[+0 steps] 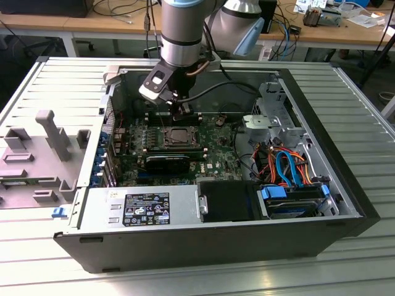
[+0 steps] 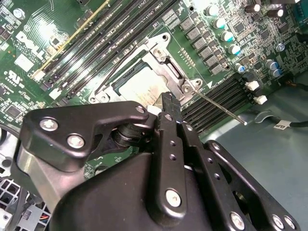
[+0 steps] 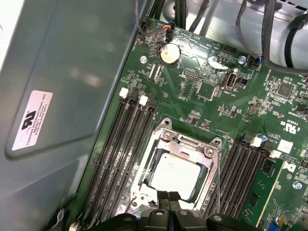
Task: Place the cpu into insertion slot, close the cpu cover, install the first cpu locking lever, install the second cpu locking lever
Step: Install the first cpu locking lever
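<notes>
The cpu [image 3: 175, 172] lies flat in the motherboard socket, its dull silver top showing through the window of the cpu cover [image 3: 180, 141], which lies down over it. In the second wrist view the cpu [image 2: 139, 89] and cover [image 2: 166, 65] sit just beyond my fingertips. A thin metal locking lever [image 2: 221, 109] sticks out from the socket corner, raised off the board; in the first wrist view a lever [image 3: 219, 178] runs along one side of the socket. My gripper [image 3: 168, 196] is shut with nothing between its fingers and hovers at the socket's edge [image 1: 182, 115].
Black memory slots [image 3: 122, 149] flank the socket on both sides. The dark case wall [image 3: 57, 96] rises close by. A power supply [image 1: 142, 209] and a drive bay with blue and orange cables [image 1: 290, 172] fill the case's front. A grey fixture [image 1: 43, 154] lies outside, at the exterior view's left.
</notes>
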### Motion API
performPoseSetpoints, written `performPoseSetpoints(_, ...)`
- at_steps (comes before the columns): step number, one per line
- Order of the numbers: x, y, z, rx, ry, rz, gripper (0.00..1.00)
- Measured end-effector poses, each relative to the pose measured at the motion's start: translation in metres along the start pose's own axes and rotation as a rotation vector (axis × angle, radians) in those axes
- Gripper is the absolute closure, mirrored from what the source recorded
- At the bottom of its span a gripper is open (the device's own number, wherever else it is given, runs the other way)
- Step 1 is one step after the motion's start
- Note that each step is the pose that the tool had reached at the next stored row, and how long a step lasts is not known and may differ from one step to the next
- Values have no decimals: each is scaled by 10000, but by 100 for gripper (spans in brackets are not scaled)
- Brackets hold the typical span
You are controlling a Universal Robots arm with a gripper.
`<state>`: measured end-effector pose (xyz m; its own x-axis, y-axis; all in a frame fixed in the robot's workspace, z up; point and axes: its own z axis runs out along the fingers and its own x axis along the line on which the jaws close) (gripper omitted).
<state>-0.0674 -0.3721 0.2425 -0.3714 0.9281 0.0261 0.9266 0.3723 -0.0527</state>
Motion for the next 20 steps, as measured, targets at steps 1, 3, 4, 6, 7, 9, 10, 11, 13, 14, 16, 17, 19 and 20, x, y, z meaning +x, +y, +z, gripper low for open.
performPoseSetpoints(1, 0, 0, 0, 1, -2, -33, 89)
performPoseSetpoints(3, 0, 0, 0, 3, -5, -105, 89)
performPoseSetpoints(4, 0, 0, 0, 4, -7, -139, 89)
performPoseSetpoints(6, 0, 0, 0, 6, -12, -230, 89)
performPoseSetpoints(7, 0, 0, 0, 7, -13, -264, 89)
performPoseSetpoints(9, 0, 0, 0, 11, -20, -391, 89)
performPoseSetpoints(10, 0, 0, 0, 12, -24, -460, 89)
performPoseSetpoints(11, 0, 0, 0, 13, -26, -507, 89)
performPoseSetpoints(13, 0, 0, 0, 15, -30, -576, 89)
performPoseSetpoints(14, 0, 0, 0, 16, -32, -609, 89)
performPoseSetpoints(16, 0, 0, 0, 18, -36, -686, 89)
performPoseSetpoints(17, 0, 0, 0, 19, -38, -720, 89)
performPoseSetpoints(19, 0, 0, 0, 21, -41, -783, 89)
performPoseSetpoints(20, 0, 0, 0, 22, -43, -824, 89)
